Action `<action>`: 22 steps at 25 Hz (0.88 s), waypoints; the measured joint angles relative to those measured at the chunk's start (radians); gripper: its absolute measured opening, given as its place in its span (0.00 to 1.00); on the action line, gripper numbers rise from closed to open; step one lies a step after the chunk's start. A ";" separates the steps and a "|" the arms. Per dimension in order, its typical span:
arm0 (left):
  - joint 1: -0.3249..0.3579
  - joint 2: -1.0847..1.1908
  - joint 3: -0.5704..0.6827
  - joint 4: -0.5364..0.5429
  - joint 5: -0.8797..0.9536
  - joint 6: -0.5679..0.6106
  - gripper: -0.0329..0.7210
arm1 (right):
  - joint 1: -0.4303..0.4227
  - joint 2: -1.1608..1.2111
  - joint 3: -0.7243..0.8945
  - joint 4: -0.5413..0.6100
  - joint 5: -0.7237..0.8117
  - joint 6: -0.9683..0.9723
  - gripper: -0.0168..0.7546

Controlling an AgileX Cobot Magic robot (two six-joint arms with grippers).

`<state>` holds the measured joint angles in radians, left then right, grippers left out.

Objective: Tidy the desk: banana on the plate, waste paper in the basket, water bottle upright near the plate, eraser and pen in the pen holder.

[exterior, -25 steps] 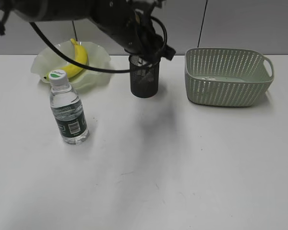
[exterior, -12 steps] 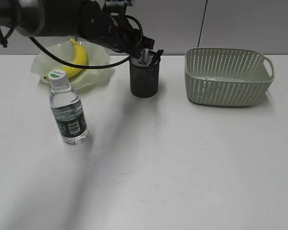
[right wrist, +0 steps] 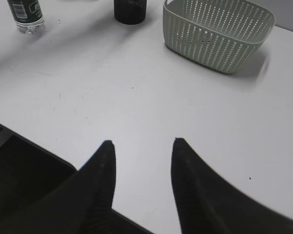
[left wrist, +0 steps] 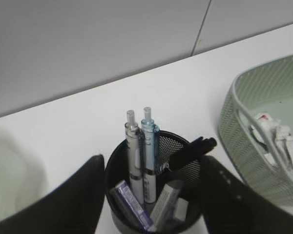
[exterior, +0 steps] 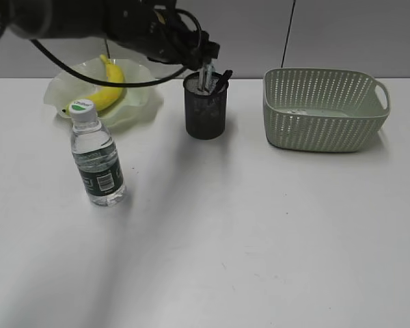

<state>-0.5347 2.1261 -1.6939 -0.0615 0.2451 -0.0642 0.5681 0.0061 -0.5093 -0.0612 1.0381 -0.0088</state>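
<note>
Change since a second ago: your left arm has shifted leftward over the pen holder; it now reaches in from the upper left, and the cup's rim and contents show clear of it.
Change in contents: the pens now stand in the cup; everything else on the worktop lies where it did.
Plate: far left at the back, pale green, ruffled rim.
Banana: lying in the plate, yellow, curved, dark tip toward the bottle cap.
Water bottle: upright in front of the plate, clear, dark green label, white cap with a green mark.
Left gripper: you see its jaws apart, one dark finger on each side of the pen holder, holding nothing.
Pen holder contents: two clear-barrelled pens upright, a black pen leaning on the right rim, a purple-sleeved eraser and a grey one low in the cup.
Basket: right of the cup, well apart from it, sage green, perforated.
Waste paper: inside the basket, white with red print.
Right gripper: jaws apart and empty, above bare worktop near the front edge.
</note>
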 joint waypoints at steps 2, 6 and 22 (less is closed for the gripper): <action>0.000 -0.062 0.000 0.000 0.077 0.000 0.64 | 0.000 0.000 0.000 0.000 0.000 0.000 0.43; 0.000 -0.242 0.000 0.043 0.304 0.000 0.63 | 0.000 0.000 0.000 0.000 0.000 0.000 0.43; 0.000 -1.038 0.181 0.159 0.962 0.000 0.56 | 0.000 0.000 0.000 0.000 -0.001 0.000 0.43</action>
<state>-0.5347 1.0880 -1.5124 0.0978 1.2072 -0.0642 0.5681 0.0061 -0.5093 -0.0612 1.0372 -0.0088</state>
